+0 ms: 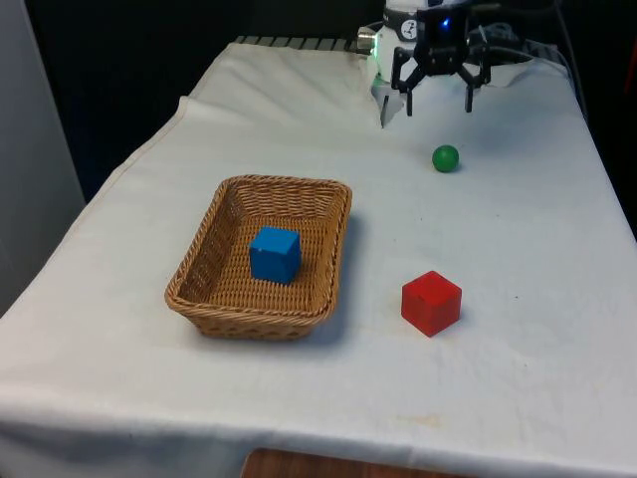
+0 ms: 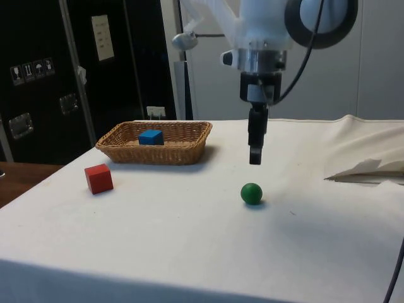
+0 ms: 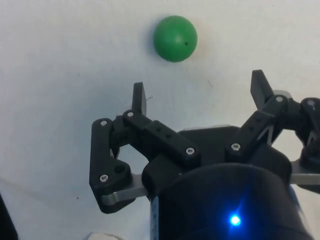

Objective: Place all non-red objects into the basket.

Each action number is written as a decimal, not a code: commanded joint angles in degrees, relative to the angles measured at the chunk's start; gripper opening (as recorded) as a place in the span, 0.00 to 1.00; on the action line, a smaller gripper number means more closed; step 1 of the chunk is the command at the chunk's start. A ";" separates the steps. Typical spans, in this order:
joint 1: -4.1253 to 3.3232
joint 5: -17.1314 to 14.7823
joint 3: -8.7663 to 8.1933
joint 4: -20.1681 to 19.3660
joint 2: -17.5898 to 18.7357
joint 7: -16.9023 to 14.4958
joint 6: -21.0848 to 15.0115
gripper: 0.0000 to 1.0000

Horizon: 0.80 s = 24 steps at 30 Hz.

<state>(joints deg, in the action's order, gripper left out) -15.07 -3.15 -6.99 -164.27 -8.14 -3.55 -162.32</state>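
So, jaws spread wide & empty; gripper (image 1: 438, 100) hangs above the bench (image 1: 528, 398), w/ green ball (image 1: 445, 157) on the cloth just beside & below it, not touching. Wicker basket (image 1: 199, 299) sits well apart toward front view's left w/ blue cube (image 1: 275, 254) inside. Red cube (image 1: 431, 303) lies on the cloth near basket's right side

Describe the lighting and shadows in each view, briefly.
Front view: even, soft light; the woven wicker basket casts a faint shadow toward the red wooden cube. Side view: the small green ball has a slight shadow beneath it, under the open black pincer. Wrist view: bright white cloth, a dull highlight on the ball.
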 commanded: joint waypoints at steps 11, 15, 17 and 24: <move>0.00 -0.17 0.52 0.06 3.72 0.00 -3.04 1.00; -0.97 -2.81 0.86 0.23 4.87 -1.09 -3.84 1.00; -0.92 -2.98 1.03 0.46 5.33 -1.15 -3.84 1.00; -0.69 -4.01 1.83 1.60 7.45 -1.49 -3.72 1.00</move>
<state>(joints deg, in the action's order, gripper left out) -15.07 -4.18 -5.67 -162.66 -0.57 -3.55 -165.70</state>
